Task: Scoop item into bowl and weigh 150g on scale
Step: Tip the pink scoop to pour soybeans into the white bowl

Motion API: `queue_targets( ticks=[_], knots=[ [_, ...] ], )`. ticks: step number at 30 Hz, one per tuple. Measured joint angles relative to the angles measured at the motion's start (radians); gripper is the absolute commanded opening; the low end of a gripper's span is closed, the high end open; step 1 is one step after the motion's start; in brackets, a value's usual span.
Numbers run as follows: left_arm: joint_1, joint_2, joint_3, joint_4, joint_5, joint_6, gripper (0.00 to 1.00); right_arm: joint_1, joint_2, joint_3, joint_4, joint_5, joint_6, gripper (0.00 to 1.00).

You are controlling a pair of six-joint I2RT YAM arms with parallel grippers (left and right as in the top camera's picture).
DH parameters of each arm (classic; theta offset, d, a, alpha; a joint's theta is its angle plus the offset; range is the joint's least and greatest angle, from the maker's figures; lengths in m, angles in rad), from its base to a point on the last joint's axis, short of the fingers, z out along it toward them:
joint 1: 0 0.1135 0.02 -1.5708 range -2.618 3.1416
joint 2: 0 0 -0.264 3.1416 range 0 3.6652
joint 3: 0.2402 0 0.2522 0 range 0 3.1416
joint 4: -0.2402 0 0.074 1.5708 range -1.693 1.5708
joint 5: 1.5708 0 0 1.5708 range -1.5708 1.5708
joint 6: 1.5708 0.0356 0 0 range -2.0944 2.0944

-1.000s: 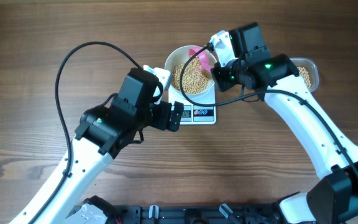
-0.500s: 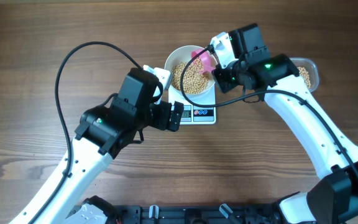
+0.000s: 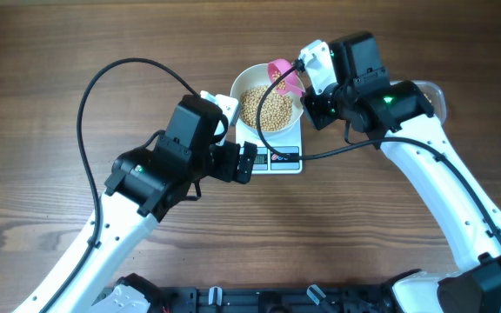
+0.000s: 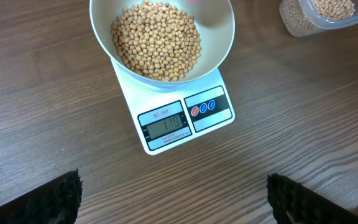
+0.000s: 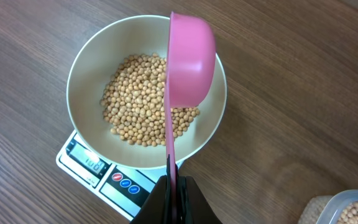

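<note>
Jaws of the left arm stood wide open in the overhead view, holding nothing, well above the brown wooden bench just beside the front left corner of the small flat white kitchen scale. On that scale sat the round, deep white bowl, wider than the scale, with a heap of small round tan beans inside it. The right arm reached in from the other side, its jaws closed on the handle of a pink plastic scoop, whose cup hung over the bowl's far right rim. A clear plastic tub lay on the bench beyond, mostly hidden by the right arm.

From the left wrist, the jaws showed as two dark ribbed pads at the bottom corners, far apart with bare bench between them. Ahead stood the scale, with the bowl on its platform and the beans piled in the middle. The grey display was lit, and its digits looked like 110. The tub, holding more beans, sat at the upper right, well apart from the scale.

From the right wrist, the jaws were pressed shut on the thin handle of the scoop, which was turned on its edge above the right side of the bowl. The beans lay in the bowl's bottom, the scale jutted out beneath it, and a corner of the tub showed at the lower right.
</note>
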State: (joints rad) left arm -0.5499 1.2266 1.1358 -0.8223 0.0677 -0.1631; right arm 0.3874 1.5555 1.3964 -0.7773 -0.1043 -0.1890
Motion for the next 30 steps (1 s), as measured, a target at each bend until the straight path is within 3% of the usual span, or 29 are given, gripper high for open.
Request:
queue_targets(
  ticks=[16,30],
  knots=[
    [0.0,0.0,0.0,0.0,0.0,0.0,1.0,0.0,0.0,0.0,0.0,-0.007,-0.001,0.04],
    [0.0,0.0,0.0,0.0,0.0,0.0,1.0,0.055,0.0,0.0,0.0,0.017,-0.158,0.04]
  ],
)
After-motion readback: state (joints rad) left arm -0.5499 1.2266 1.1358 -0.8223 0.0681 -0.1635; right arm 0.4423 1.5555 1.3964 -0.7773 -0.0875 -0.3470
